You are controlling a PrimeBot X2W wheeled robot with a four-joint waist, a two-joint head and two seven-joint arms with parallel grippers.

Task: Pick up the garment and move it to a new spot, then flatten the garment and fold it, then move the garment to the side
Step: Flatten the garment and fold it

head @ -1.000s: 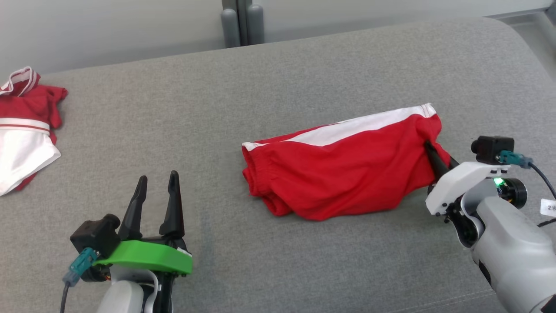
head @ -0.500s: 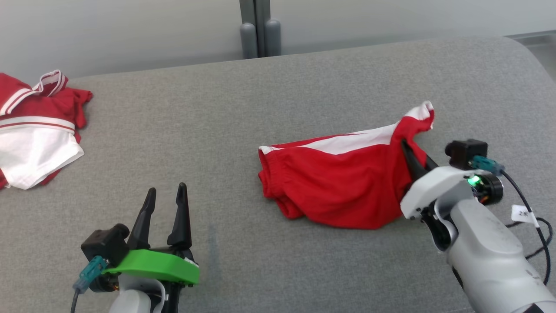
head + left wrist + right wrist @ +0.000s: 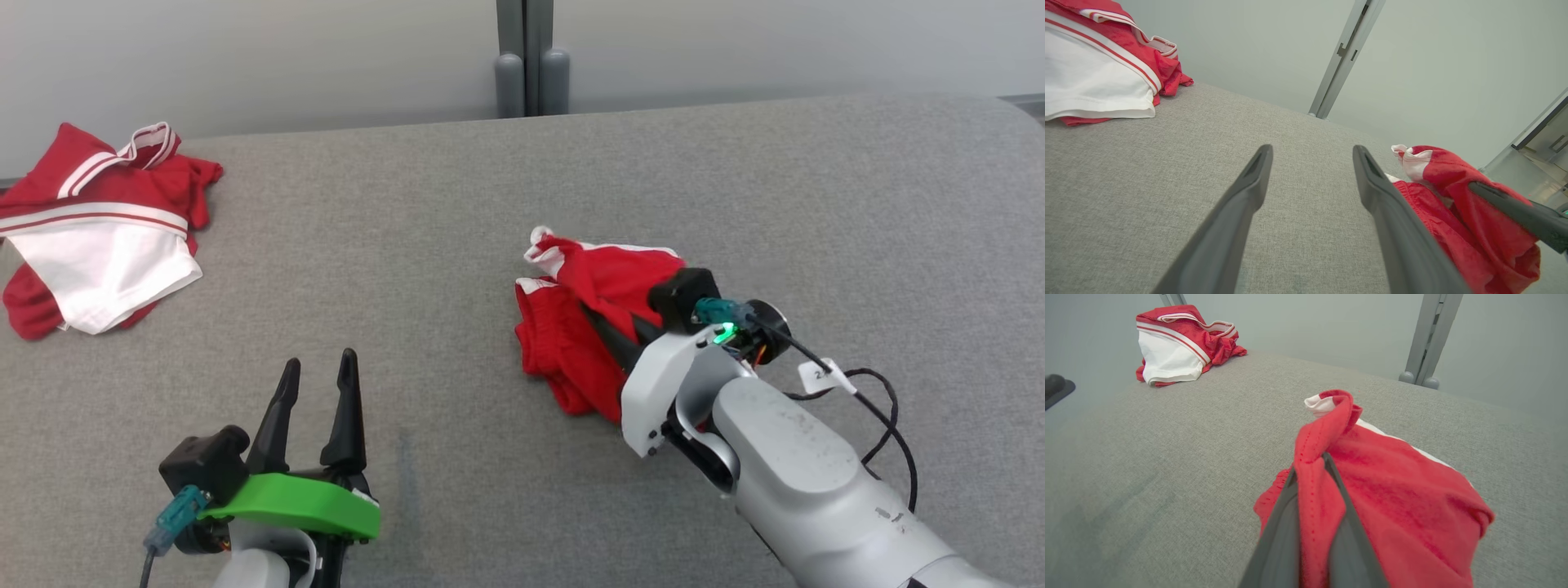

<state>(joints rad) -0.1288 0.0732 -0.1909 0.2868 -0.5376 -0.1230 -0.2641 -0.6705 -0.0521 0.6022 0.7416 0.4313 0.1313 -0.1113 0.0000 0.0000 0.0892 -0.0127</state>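
Observation:
The garment (image 3: 563, 347) is a pair of red shorts with a white stripe, bunched in the middle of the grey cushion (image 3: 424, 245). My right gripper (image 3: 591, 315) is shut on a fold of its red cloth and holds that end above the rest of the heap. In the right wrist view the pinched cloth (image 3: 1392, 486) runs between the two fingers of the right gripper (image 3: 1309, 465), with a white-tipped corner sticking up beyond them. My left gripper (image 3: 321, 363) stands open and holds nothing at the lower left, well apart from the garment (image 3: 1453, 192), which lies to the right of the left gripper (image 3: 1312, 151).
A second red and white garment (image 3: 98, 237) lies crumpled at the far left edge of the cushion. A grey post (image 3: 531, 57) stands behind the cushion's back edge. A black cable with a white tag (image 3: 824, 376) loops off my right wrist.
The right gripper has pulled the garment's right end up and leftward over the rest, so the flat shorts are now a bunched heap. The head camera has shifted. The left gripper moved a little.

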